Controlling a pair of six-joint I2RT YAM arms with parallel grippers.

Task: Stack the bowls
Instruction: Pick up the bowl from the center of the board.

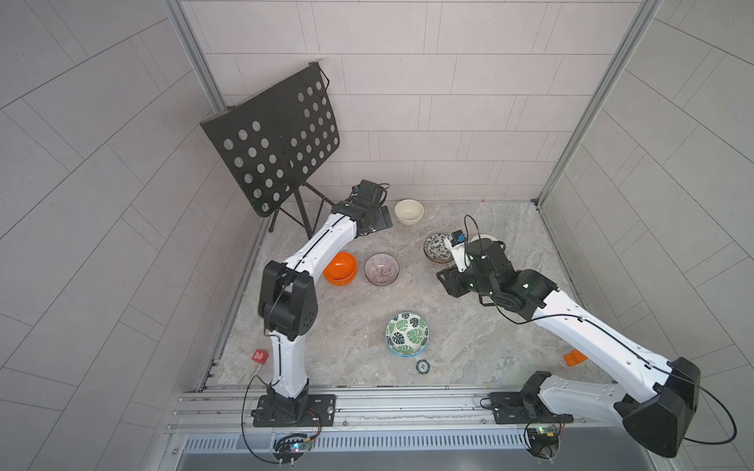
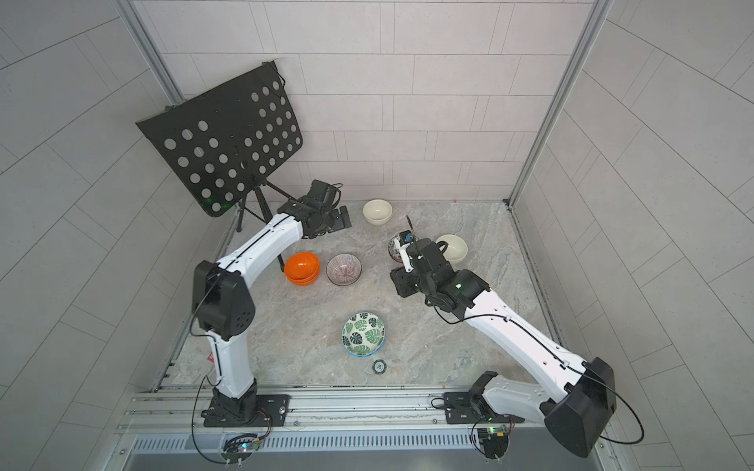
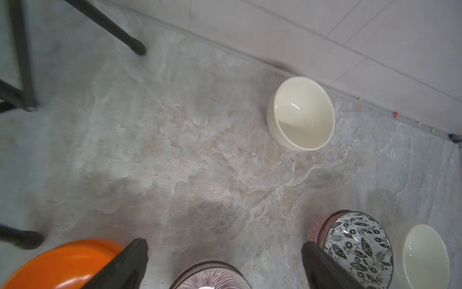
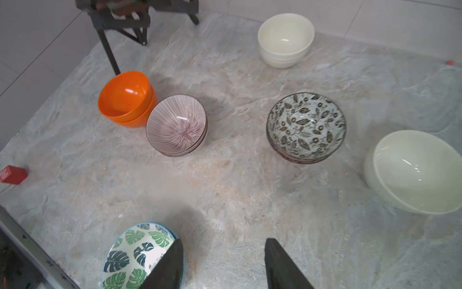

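The orange bowls [image 4: 125, 100], purple striped bowls [image 4: 176, 125], black-and-white leaf bowls [image 4: 306, 127] and green leaf bowls [image 4: 125, 250] look stacked in twos, but one cream bowl [image 3: 301, 113] ahead of the open left pincer [image 3: 223, 242] and the other cream bowl [image 4: 415, 172] near the open right pincer [image 4: 223, 240] are not stacked yet.

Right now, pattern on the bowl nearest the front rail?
Green leaf-print bowl; clearest in a top view.
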